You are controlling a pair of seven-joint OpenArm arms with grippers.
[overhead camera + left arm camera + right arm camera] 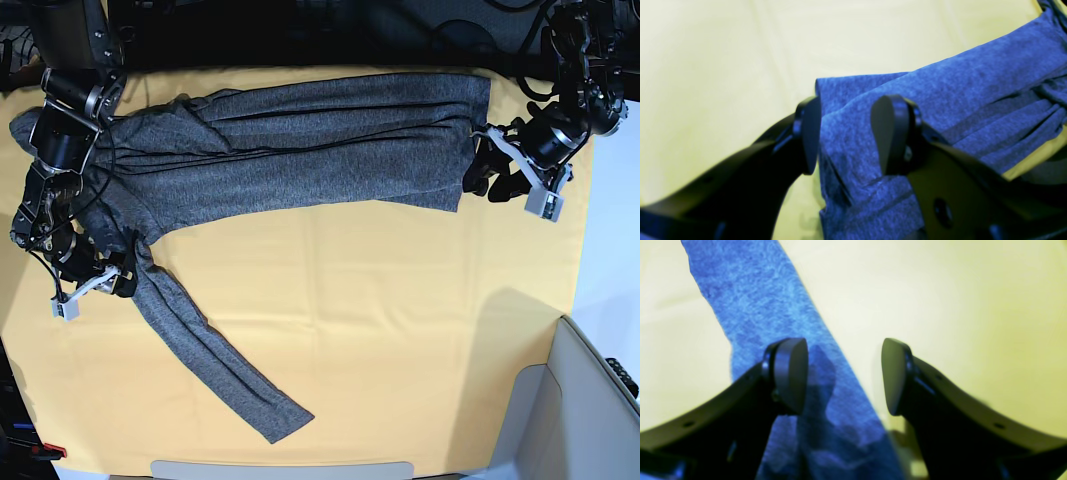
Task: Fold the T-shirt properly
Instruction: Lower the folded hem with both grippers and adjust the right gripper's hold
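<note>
The T-shirt (pixel 300 140), dark grey with long sleeves, lies folded lengthwise across the far part of the yellow table cloth (pixel 380 320). One sleeve (pixel 200 350) trails toward the near edge. My left gripper (pixel 480 178) is open at the shirt's hem end. In the left wrist view its fingers (pixel 848 136) stand astride the hem corner (pixel 853 110), which looks blue there. My right gripper (pixel 118 280) is open at the top of the sleeve. In the right wrist view it (pixel 843 376) hovers over the sleeve (pixel 760 296), whose edge runs between the fingers.
A grey bin (pixel 585 400) stands at the near right corner, beyond the cloth's edge. A grey strip (pixel 280 470) lies along the near edge. Dark cables and arm bases (pixel 300 20) line the far side.
</note>
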